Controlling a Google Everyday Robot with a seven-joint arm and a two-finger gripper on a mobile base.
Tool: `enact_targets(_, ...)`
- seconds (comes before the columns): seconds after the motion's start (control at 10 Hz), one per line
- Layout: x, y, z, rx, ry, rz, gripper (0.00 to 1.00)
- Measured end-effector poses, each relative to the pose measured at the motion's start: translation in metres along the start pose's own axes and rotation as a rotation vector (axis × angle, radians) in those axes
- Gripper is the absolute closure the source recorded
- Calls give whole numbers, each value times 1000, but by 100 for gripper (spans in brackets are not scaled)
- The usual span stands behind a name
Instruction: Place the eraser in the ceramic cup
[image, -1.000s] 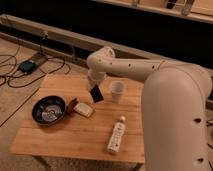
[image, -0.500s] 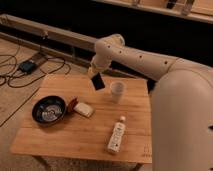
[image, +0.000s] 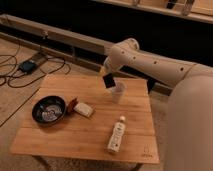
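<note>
Eraser (image: 107, 81) in gripper (image: 106, 75), beside ceramic cup (image: 118, 93) rim

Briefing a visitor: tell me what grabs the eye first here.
The big white arm reaches in from the right, its gripper holding the black eraser just up-left of the white ceramic cup. Next comes the dark patterned bowl at the wooden table's left end.
</note>
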Motion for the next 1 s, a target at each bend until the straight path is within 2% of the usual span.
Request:
enact_targets(0.2, 6, -6, 2, 26, -50, -10, 98)
enact_targets(0.5, 13, -7, 4, 55, -83, -28, 98)
enact_targets(1.0, 33, -28, 4, 108, -64, -12, 98)
